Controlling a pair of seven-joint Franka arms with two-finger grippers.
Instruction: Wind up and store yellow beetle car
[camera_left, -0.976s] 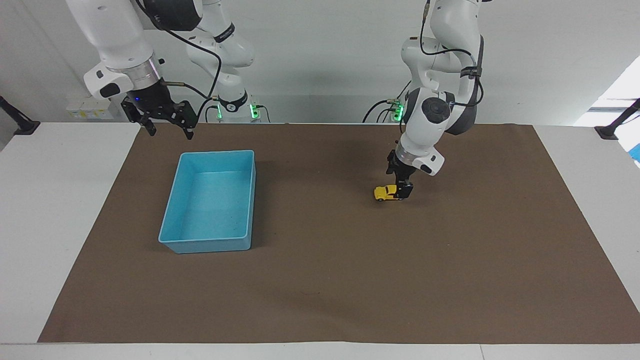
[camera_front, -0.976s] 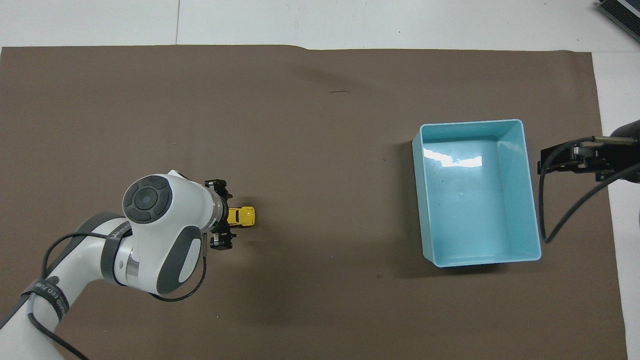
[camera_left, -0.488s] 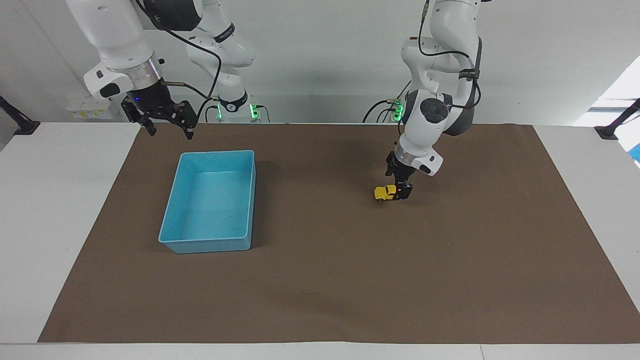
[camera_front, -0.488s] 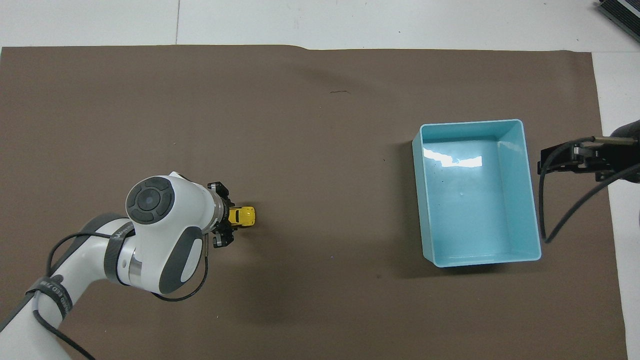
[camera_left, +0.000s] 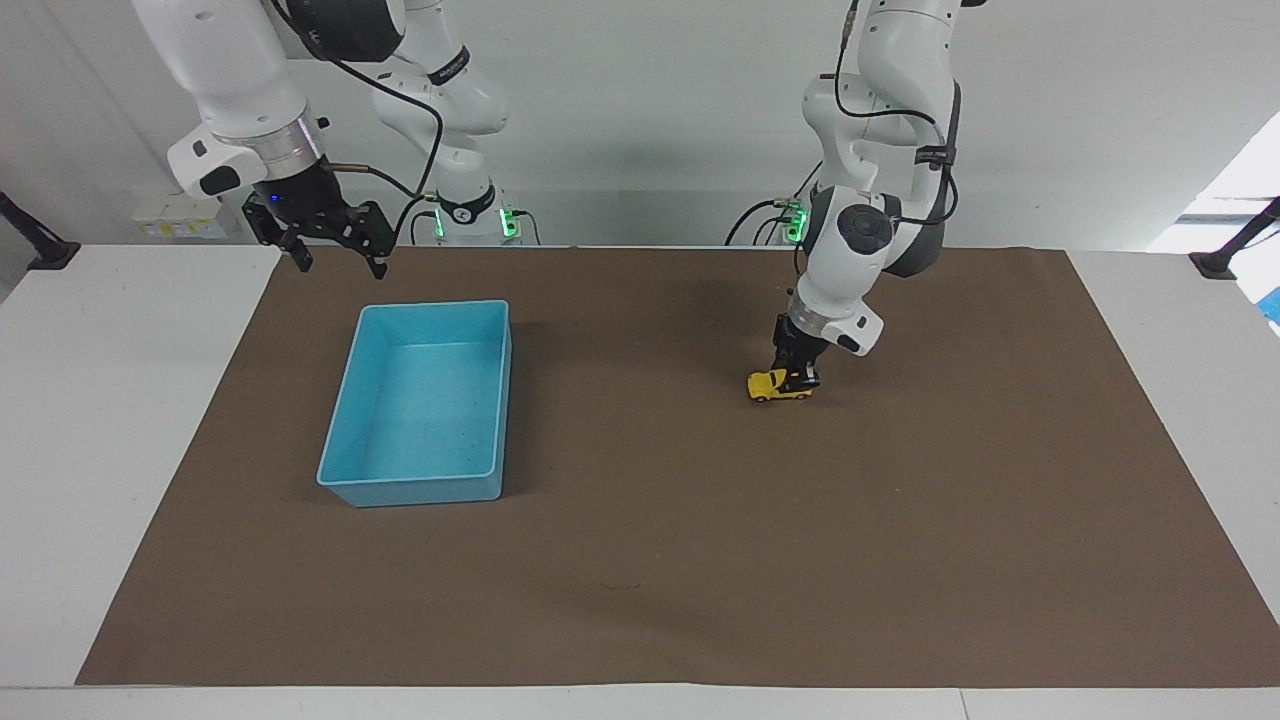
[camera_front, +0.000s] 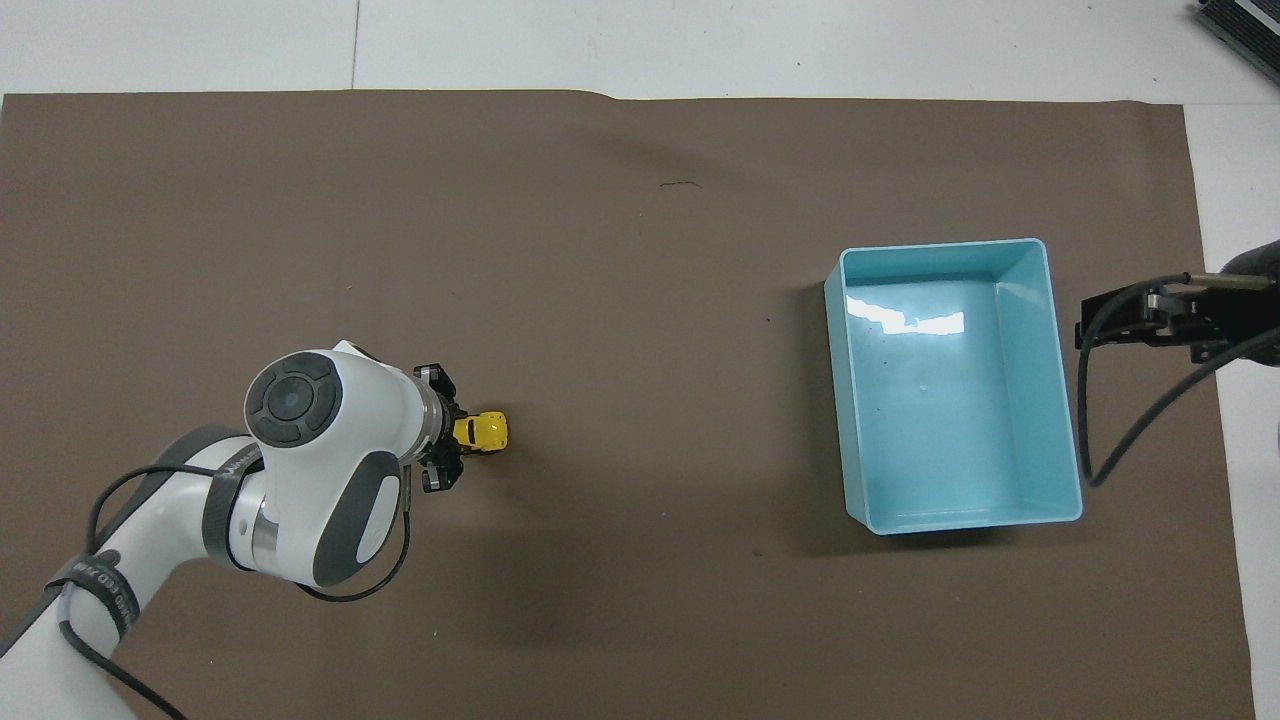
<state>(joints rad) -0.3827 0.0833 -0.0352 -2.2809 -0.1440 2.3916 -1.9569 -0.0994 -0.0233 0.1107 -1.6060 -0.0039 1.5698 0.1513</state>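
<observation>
- Brown paper (camera_left: 640, 560) covers most of a white table (camera_left: 120, 420), with white wall at the robots' end.
- Count: one yellow beetle car (camera_left: 770, 385), one blue bin (camera_left: 345, 400), two arms.
- Car: tiny, bright yellow, rounded body with dark wheels, sitting on the paper toward the left arm's end, well apart from the bin.
- Left gripper (camera_left: 798, 378) is down at the car's rear end, fingers closed on it.
- Right gripper (camera_left: 333, 250) hangs with fingers spread over the paper's edge, just off the bin's corner; that arm waits.
- Bin is empty, toward the right arm's end.
- Bare paper stretches between car and bin (camera_front: 1060, 400) and out to the edge farthest from the robots.
</observation>
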